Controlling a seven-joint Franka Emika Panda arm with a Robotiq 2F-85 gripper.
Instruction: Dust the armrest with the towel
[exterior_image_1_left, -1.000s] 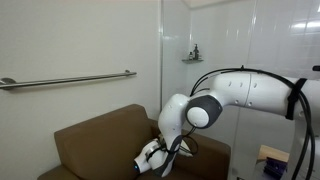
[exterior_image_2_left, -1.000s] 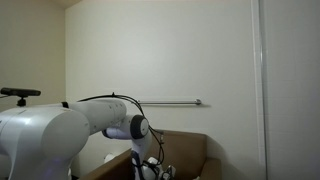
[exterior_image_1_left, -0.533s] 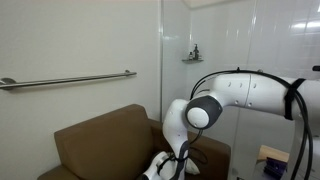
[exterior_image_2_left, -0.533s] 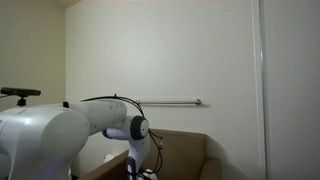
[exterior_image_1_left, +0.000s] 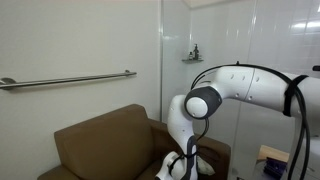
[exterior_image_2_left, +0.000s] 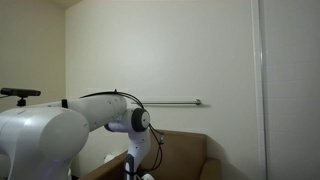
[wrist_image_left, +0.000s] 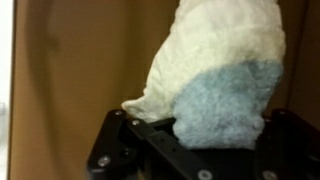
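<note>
gripper (wrist_image_left: 204, 132) clamped on the towel (wrist_image_left: 225, 60), bunched wad fills the gap between the jaws; towel's long axis runs straight out from the gripper, white end farthest, blue-grey patch at the jaws; it lies against brown upholstery; in an exterior view the gripper (exterior_image_1_left: 182, 170) points nearly level at the frame's bottom edge, over the near side of the armchair (exterior_image_1_left: 100, 140); forearm near vertical below the elbow joint (exterior_image_1_left: 203, 103); upper arm (exterior_image_1_left: 255, 88) reaches in roughly level; fingertips not visible in exterior views

Towel (wrist_image_left: 215, 75) fluffy terry cloth; armchair (exterior_image_1_left: 100, 140) matt brown upholstery; wall rail (exterior_image_1_left: 70, 79) shiny metal.
</note>
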